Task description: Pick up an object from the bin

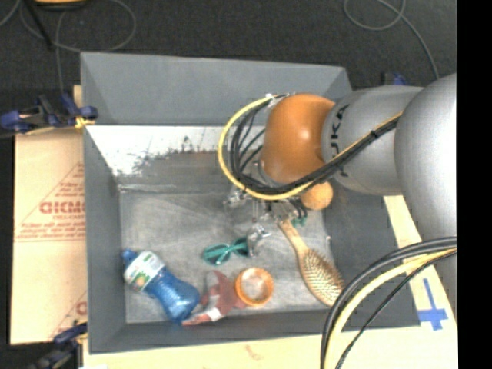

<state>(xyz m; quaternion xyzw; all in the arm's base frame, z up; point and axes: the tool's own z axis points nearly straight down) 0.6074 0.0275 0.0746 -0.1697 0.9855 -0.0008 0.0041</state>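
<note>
My gripper (256, 235) reaches down into the middle of the bin from under the orange wrist cover. Its tip sits right beside the right end of a small teal green glasses-shaped thing (227, 250) lying on the bin floor. Whether it touches that thing is unclear. A wooden hairbrush (312, 264) lies just to the right, its handle pointing up towards the gripper. An orange ring-shaped roll (254, 285) lies below the gripper, near the front wall.
A blue bottle with a green and white label (159, 284) lies at the front left. A reddish brown thing (214, 299) sits between the bottle and the roll. An orange ball (318, 197) rests at the right wall, partly under the arm.
</note>
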